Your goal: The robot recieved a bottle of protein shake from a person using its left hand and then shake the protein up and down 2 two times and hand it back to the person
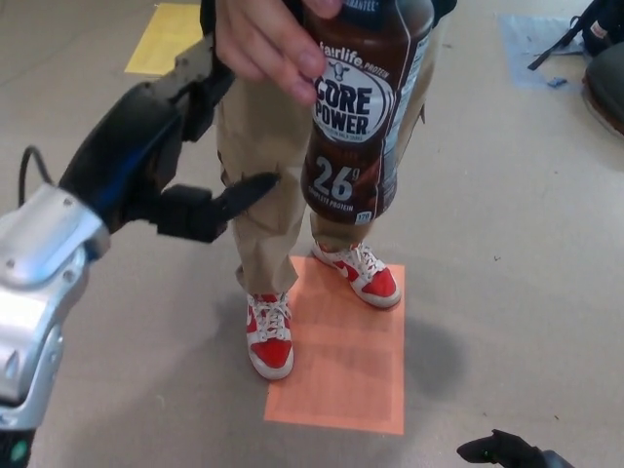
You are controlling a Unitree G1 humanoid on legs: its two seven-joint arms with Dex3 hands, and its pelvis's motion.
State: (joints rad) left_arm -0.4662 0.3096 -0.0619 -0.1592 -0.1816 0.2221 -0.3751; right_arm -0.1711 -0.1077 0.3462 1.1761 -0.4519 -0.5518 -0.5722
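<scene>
My left hand (161, 146), fingers spread and empty, hung upper left beside the bottle (363, 107) in the person's hand (263, 44); right hand's (507, 450) fingers unclear

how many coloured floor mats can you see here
3: an orange mat under the person's shoes, a yellow mat at top left behind the left hand, and a pale blue mat at top right. More may lie outside the frame.
</scene>
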